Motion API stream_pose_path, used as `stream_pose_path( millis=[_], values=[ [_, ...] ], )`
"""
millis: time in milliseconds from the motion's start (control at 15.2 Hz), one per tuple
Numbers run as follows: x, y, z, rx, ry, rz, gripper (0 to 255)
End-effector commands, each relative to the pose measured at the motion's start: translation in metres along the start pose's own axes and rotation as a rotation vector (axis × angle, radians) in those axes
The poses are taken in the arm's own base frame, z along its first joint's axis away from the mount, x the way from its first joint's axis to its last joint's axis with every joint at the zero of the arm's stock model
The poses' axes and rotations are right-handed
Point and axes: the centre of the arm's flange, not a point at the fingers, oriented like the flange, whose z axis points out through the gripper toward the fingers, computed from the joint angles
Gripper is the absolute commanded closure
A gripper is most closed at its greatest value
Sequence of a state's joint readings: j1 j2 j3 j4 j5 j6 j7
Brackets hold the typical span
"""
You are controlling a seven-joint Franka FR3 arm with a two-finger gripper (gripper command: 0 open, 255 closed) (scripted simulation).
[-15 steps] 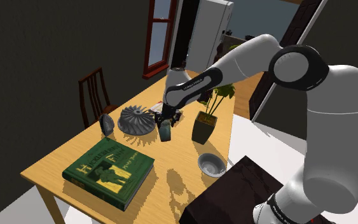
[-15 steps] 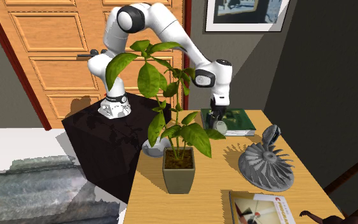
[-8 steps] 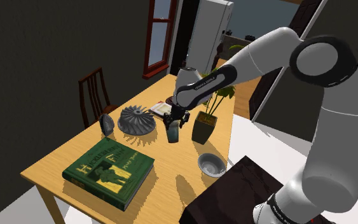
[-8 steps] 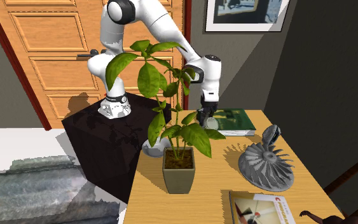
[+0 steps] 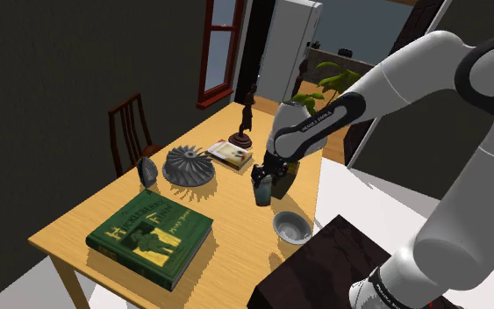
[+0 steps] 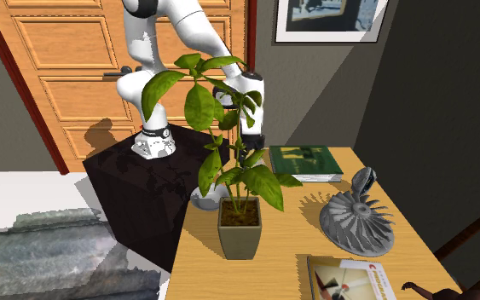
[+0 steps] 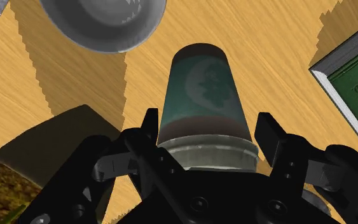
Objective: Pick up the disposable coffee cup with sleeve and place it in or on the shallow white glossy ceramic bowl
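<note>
While the end effector (image 5: 263,181) pinches the teal cup (image 7: 201,89) at its lid end, the cup hangs upright near the grey-white bowl (image 5: 292,226), not over it; centre above the bowl, lower gently, then release; wooden surface (image 5: 87,218); green book (image 5: 148,233) well apart from the bowl; dark walls.
</note>
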State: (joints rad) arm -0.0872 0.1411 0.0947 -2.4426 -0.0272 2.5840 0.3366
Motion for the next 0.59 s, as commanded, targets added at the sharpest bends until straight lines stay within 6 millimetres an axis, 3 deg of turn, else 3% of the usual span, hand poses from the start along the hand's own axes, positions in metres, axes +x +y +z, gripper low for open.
stream_pose_path(
  millis=[0,528],
  values=[
    [-0.019,0.016,-0.004,0.0,0.001,-0.001,255],
    [-0.094,0.09,-0.013,0.0,0.001,-0.001,255]
  ],
)
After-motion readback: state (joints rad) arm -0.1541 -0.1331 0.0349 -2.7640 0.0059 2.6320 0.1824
